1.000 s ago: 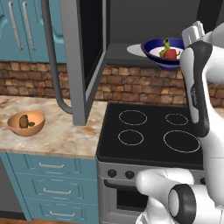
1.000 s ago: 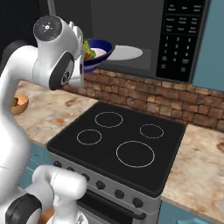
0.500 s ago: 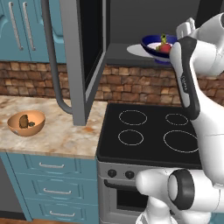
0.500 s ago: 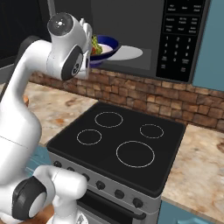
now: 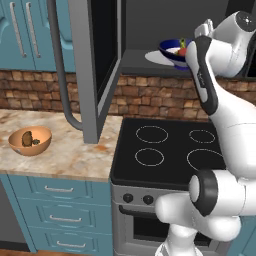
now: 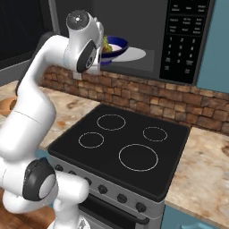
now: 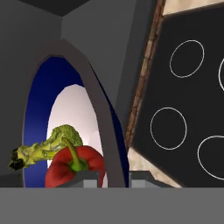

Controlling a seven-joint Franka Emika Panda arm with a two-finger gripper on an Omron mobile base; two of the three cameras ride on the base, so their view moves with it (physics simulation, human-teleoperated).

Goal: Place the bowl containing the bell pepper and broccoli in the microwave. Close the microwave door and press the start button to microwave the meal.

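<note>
Bowl, glossy blue outside and white inside, sits clenched by its rim in the hand, only partly inside the microwave. Close before the hand lie the shiny red pepper and lumpy broccoli. Well left and below, an orange bowl rests on the marbled worktop. The keypad lettering is unreadable.
</note>
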